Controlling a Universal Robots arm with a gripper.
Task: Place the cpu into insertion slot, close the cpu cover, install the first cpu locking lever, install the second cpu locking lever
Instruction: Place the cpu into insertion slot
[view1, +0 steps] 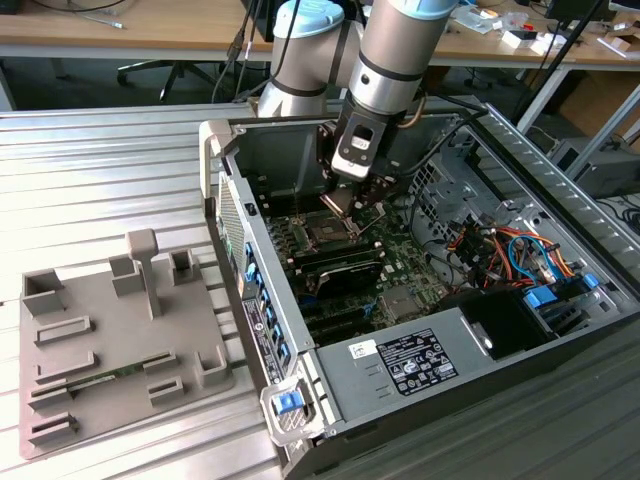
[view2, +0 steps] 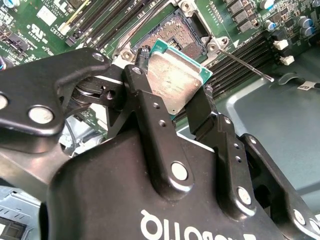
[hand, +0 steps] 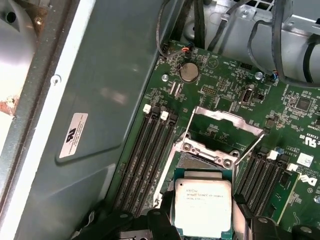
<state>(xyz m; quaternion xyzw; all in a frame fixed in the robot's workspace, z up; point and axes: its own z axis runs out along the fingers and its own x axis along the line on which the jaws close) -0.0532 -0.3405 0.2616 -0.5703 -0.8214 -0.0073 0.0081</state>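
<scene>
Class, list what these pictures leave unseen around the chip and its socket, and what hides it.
- First wrist view: the silvery-grey square cpu chip covers most of the dark square insertion slot.
- Second wrist view: the black fingers hide the chip's gripped edges.
- Exterior view: the chip under the gripper is too small to judge its gap from the slot.
</scene>
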